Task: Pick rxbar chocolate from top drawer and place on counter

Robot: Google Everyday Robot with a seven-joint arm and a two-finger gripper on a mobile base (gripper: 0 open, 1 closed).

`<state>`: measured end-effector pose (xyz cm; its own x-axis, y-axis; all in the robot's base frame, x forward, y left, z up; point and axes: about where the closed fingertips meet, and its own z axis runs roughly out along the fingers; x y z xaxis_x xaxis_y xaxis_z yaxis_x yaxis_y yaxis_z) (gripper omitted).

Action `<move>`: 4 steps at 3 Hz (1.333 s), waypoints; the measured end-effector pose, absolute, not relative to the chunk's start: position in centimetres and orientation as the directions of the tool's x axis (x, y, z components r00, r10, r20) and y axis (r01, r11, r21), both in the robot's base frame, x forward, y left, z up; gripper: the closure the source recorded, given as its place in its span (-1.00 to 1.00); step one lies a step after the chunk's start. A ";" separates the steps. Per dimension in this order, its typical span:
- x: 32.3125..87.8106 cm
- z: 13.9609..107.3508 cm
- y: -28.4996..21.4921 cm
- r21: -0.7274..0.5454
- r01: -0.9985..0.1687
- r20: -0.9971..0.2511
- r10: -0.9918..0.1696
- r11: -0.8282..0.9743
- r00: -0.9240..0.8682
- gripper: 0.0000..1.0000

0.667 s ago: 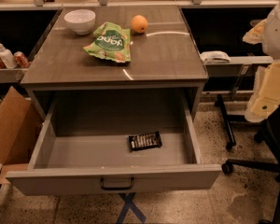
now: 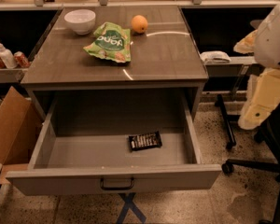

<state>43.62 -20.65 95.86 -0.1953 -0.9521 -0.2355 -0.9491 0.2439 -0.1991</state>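
Observation:
The rxbar chocolate (image 2: pixel 144 141) is a small black bar with white lettering. It lies flat on the floor of the open top drawer (image 2: pixel 112 178), right of centre. The drawer is pulled far out, with its dark handle on the front panel. The counter (image 2: pixel 154 55) is the glossy wood-grain top above it. My gripper (image 2: pixel 263 99) is the pale end of my arm at the right edge of the view. It hangs beside the table, well to the right of the drawer and clear of the bar.
On the counter stand a white bowl (image 2: pixel 80 20), a green snack bag (image 2: pixel 109 42) and an orange (image 2: pixel 139 24). A cardboard box (image 2: pixel 11 127) leans left of the drawer. A black office chair base (image 2: pixel 252 164) stands at the right. A side shelf with bottles (image 2: pixel 4 57) is at the left.
The pale end of my arm has shifted slightly down and to the left. The bar, the drawer and the things on the counter have not moved.

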 end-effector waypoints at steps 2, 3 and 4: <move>42.1 83.6 -14.8 0.009 -0.991 -0.401 -0.908 0.130 -0.123 -1.00; 42.2 83.6 -14.8 0.009 -0.991 -0.401 -0.908 0.130 -0.122 -1.00; 43.6 81.7 -14.3 -0.005 -0.993 -0.426 -0.899 0.115 -0.102 -1.00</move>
<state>43.63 -14.29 81.69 -0.1016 -0.8988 -0.4264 -0.9934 0.1148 -0.0051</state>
